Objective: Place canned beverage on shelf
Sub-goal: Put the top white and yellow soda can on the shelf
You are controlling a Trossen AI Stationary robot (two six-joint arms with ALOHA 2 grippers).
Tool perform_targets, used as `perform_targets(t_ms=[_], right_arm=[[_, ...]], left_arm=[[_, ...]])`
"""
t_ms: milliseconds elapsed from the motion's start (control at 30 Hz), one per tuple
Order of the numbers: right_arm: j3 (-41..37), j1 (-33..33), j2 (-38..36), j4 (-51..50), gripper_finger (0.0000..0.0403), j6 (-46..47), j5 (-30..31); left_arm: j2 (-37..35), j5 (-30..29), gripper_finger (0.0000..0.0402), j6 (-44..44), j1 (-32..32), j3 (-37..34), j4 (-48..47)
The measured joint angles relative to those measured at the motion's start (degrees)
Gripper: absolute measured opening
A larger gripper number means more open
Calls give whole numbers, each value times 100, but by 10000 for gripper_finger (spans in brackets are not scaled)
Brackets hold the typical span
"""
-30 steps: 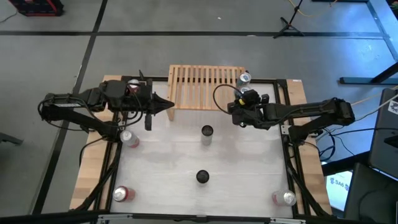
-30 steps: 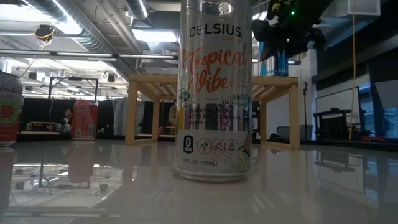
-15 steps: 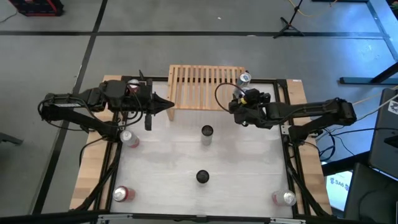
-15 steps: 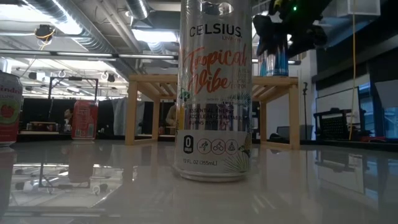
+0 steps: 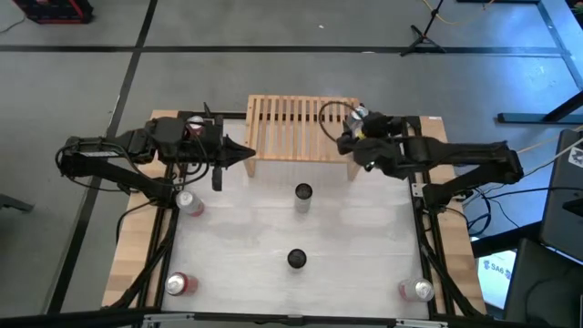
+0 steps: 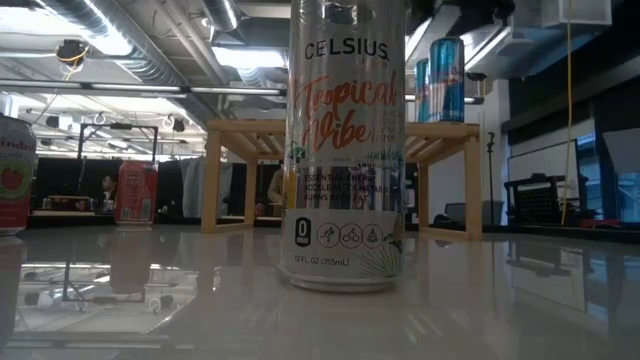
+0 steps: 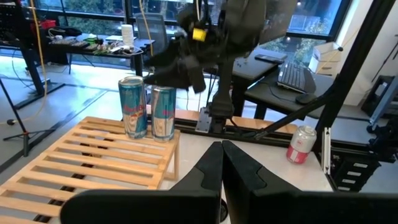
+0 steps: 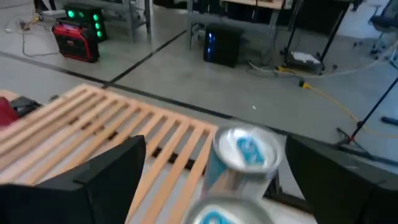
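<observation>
Two blue-and-silver cans (image 7: 134, 106) (image 7: 163, 112) stand upright side by side on their bases at the right end of the light-wood slatted shelf (image 5: 296, 128). They also show in the low view (image 6: 447, 80). My right gripper (image 5: 355, 135) hangs above these two cans, open and touching nothing. In the right wrist view its fingers (image 8: 106, 171) stand wide apart over the can tops (image 8: 247, 149). My left gripper (image 5: 244, 153) is shut and empty beside the shelf's left near corner.
A tall Celsius can (image 6: 345, 150) stands mid-table close to the low camera, and another can (image 5: 302, 194) stands beyond it. Red cans stand at the left (image 5: 189, 202), near left (image 5: 178, 284) and far left (image 5: 194, 123). One can stands near right (image 5: 417, 290).
My right gripper has carried a blue can toward the table's far edge and set it on the shelf's right end beside the other blue can. It has let go and gone up out of the low view. The can now stands free of my gripper.
</observation>
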Motion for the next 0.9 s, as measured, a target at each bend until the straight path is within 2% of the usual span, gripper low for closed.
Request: perform_targets(t_ms=[167,300,400,500,667,900], right_arm=[[817,2,4,-4,374,-840,-136],[1526,114,1,-55,374,-1201,-1028],[1727,417,-12,-83,374,-1198,-1662],[1568,957,-3,-110,374,-1015,-2021],[778,1823,79,69,374,-527,-2045],[-111,2467,314,769,374,-401,-2190]], left_arm=[[0,-2,0,2,0,0,118],[4,11,0,-14,0,0,122],[31,40,0,-25,0,0,123],[101,4,13,-34,-2,0,118],[373,241,70,-148,-4,0,17],[749,490,135,-352,-123,0,-149]])
